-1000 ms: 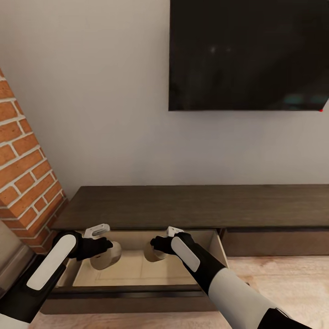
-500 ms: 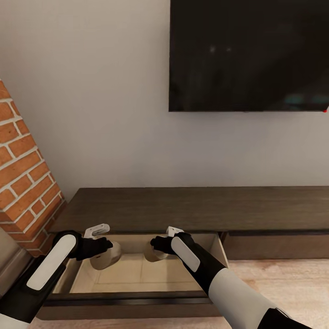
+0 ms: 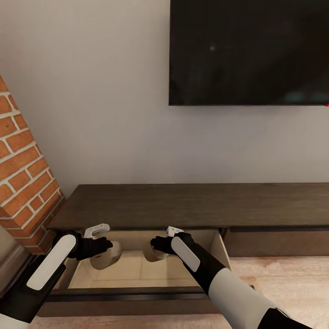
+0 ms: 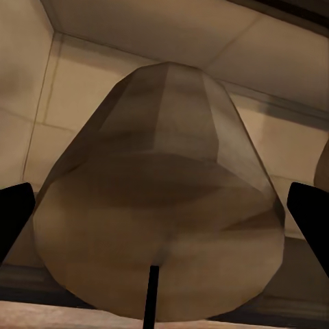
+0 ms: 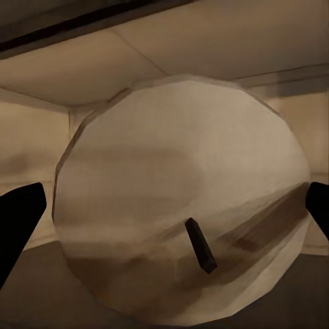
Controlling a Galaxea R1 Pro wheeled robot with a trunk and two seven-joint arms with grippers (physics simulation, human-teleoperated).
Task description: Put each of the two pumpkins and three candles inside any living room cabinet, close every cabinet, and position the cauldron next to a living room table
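Left claw (image 3: 98,249): clamped on a candle (image 3: 106,258), over the open drawer (image 3: 132,272); dark fingers (image 4: 15,218) flank it.
Right claw (image 3: 157,244): clamped on a second candle (image 3: 154,253), black wick (image 5: 201,247) facing the wrist camera.
Cabinet (image 3: 196,205): dark, low, under the TV (image 3: 249,50); left drawer pulled out, beige inside.

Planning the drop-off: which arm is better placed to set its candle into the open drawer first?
Probably left: its tool holds the left candle over bare drawer floor; the right candle hangs nearer the back wall.
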